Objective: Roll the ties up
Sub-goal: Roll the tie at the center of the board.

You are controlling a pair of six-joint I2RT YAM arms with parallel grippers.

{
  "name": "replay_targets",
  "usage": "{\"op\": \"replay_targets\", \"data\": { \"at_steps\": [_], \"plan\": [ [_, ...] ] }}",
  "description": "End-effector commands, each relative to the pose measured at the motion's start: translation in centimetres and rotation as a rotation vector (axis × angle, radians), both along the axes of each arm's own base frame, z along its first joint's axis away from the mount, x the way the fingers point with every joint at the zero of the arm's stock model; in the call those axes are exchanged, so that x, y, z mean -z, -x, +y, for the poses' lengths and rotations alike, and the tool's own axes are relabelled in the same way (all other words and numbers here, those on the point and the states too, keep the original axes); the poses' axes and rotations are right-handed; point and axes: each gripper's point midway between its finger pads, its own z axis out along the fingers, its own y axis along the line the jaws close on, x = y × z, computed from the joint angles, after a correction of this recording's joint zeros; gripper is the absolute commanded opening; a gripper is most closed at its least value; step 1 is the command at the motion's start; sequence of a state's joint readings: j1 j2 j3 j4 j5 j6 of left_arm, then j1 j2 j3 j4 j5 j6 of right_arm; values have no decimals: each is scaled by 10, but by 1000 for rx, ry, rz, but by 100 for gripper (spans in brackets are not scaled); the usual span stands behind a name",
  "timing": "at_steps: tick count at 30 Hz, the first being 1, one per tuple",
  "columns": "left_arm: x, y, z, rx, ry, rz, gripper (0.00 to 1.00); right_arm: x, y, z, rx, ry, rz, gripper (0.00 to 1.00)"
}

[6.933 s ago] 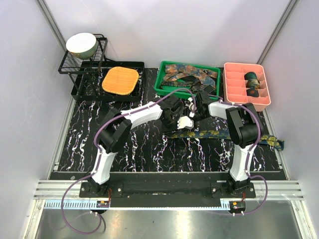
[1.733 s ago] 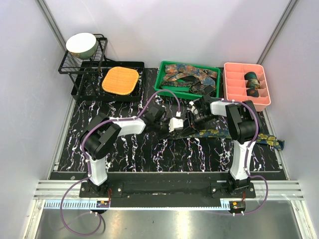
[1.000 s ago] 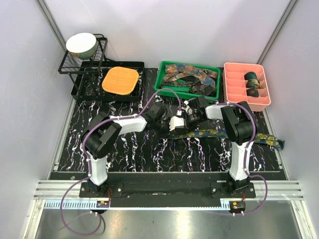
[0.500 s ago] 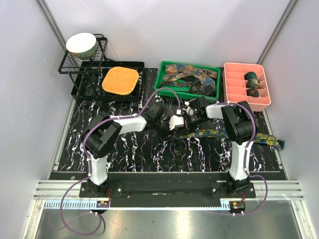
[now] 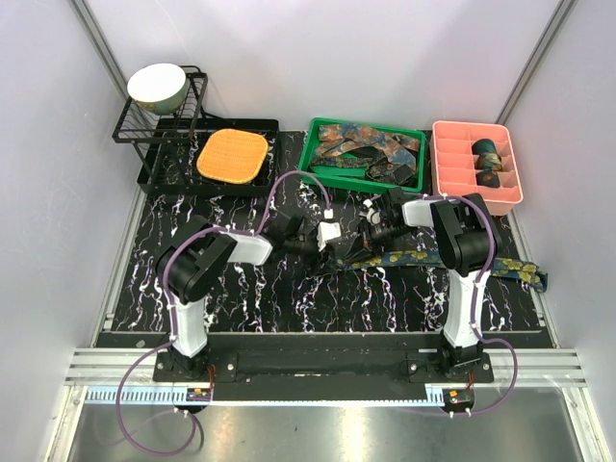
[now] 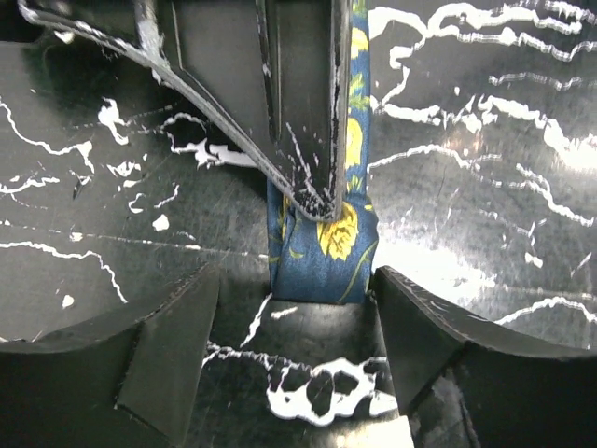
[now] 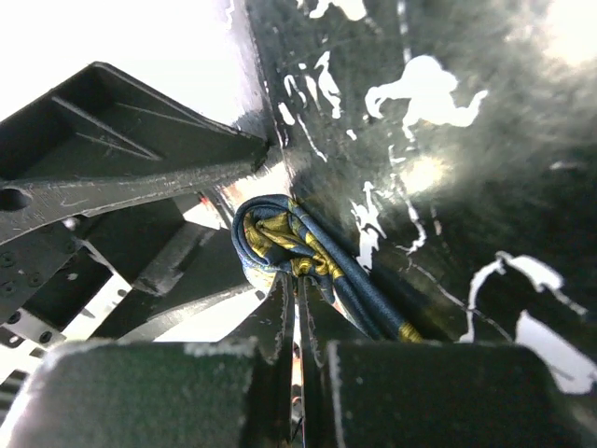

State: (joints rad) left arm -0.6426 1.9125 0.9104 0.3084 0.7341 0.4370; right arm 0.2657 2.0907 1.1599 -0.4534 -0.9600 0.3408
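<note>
Pulls the left hand (image 6: 297, 322) back leftward and releases it, straddling the folded end of the navy paisley tie (image 6: 328, 245) on the counter (image 5: 250, 289). Keeps the right hand (image 7: 295, 285) clenched, tips on that fold. Best to pin it and turn slowly, edges aligned.

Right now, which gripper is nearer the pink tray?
Right. The right gripper, shut on the tie's folded end, is left of the pink tray and closer to the arm bases. The left gripper, fingers open, sits just beyond it, farther left.
</note>
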Motion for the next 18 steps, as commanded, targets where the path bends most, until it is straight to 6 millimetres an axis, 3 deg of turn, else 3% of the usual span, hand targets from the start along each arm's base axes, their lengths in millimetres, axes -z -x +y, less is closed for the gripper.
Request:
{"op": "replay_targets", "data": {
  "at_steps": [1,6,9,14,16,17,18],
  "plan": [
    [8,2,-11,-28,102,38,74,57,5,-29,1,224,6,0],
    [9,7,-21,7,178,13,67,60,6,-30,-2,226,12,0],
    [19,10,-24,5,141,18,51,62,8,-31,-4,225,16,0],
    [34,9,-4,-39,-11,33,26,57,6,-29,0,199,11,0],
    [26,2,-4,-54,-56,30,22,48,2,-24,1,162,4,0],
    [38,7,8,-54,-150,65,19,44,0,-22,4,148,1,2],
    [36,8,11,-52,-183,64,16,35,-3,-18,3,120,-4,6]
  ]
}}
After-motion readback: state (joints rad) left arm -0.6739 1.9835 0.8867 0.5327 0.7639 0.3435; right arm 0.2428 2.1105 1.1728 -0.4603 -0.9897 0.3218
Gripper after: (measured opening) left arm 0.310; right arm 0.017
